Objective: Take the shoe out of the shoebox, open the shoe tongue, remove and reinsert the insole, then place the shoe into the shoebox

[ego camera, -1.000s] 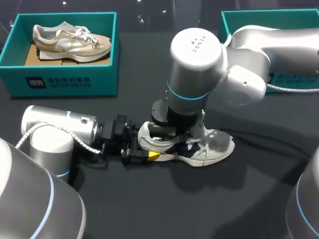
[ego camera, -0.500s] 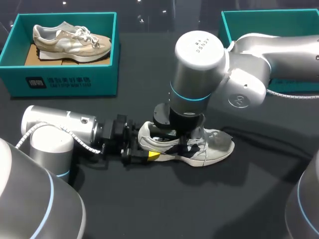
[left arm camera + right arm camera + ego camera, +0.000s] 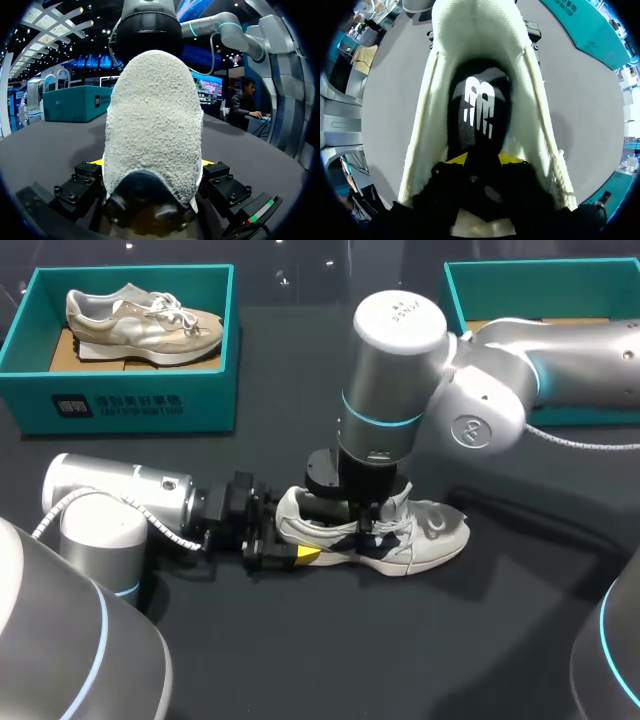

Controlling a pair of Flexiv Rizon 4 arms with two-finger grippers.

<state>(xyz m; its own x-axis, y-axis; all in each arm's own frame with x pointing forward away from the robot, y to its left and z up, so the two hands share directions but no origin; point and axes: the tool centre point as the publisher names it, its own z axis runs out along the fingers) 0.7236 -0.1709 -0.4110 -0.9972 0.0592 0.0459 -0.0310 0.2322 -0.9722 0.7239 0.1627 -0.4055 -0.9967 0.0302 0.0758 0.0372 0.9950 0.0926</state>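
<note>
A white and grey shoe [image 3: 430, 530] lies on its sole in the middle of the black table, toe pointing right. My left gripper [image 3: 290, 550] comes in low from the left and is shut on the heel, which fills the gap between its fingers [image 3: 152, 162]. My right gripper [image 3: 365, 520] points straight down into the shoe's opening. In the right wrist view its yellow tips [image 3: 486, 160] stand a little apart over the black insole [image 3: 480, 100], which lies inside the shoe with its white logo showing. Neither tip visibly pinches the insole.
A teal shoebox [image 3: 130, 405] at the back left holds a beige shoe [image 3: 140, 320]. A second teal shoebox [image 3: 520, 275] stands at the back right, partly behind my right arm. My left arm's body lies along the table at the front left.
My right arm's wrist has shifted slightly to the right above the shoe, and its gripper has widened inside the opening. The shoe and the left gripper have stayed in place.
</note>
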